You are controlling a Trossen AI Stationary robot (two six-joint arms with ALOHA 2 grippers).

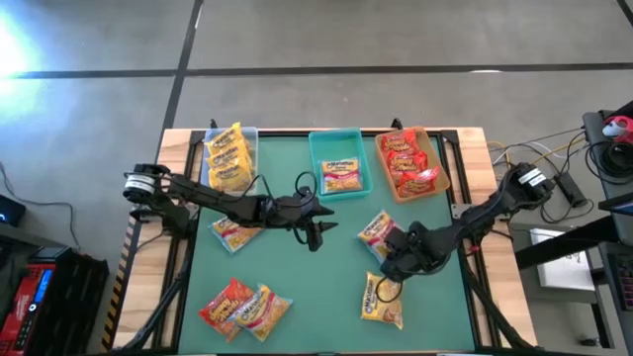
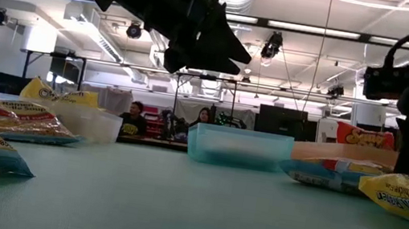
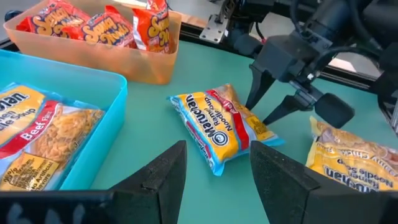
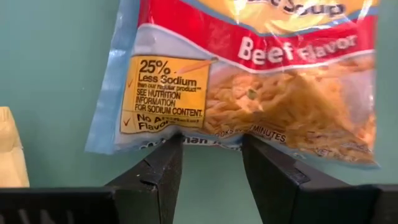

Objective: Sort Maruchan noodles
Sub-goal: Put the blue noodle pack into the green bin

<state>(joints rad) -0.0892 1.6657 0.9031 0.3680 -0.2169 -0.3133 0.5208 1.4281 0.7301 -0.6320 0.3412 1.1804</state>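
Observation:
A Maruchan noodles packet with a red beef-flavour band (image 1: 377, 229) (image 3: 214, 127) (image 4: 261, 81) lies flat on the green table, right of centre. My right gripper (image 1: 390, 249) (image 3: 260, 115) (image 4: 208, 149) points steeply down at the packet's long side edge, open, both fingertips along that edge. My left gripper (image 1: 318, 229) (image 3: 217, 162) (image 2: 214, 47) hangs open above the table's middle, empty, facing that packet. Another yellow packet (image 1: 383, 300) (image 3: 348, 162) lies nearer the front edge. My right gripper's fingertips (image 3: 252, 106) come from above to the long side edge of the beef packet (image 4: 155, 134), both near the middle of that edge. The packet lies flat on the table. I cannot tell whether the fingertips touch it.
At the far edge stand three bins. The clear bin (image 1: 229, 153) holds yellow packets, the teal bin (image 1: 318, 168) (image 3: 106, 118) one packet, the tan bin (image 1: 441, 163) (image 3: 143, 62) red packets. One loose packet (image 1: 235, 234) lies under my left arm, two more (image 1: 244, 307) at the near left.

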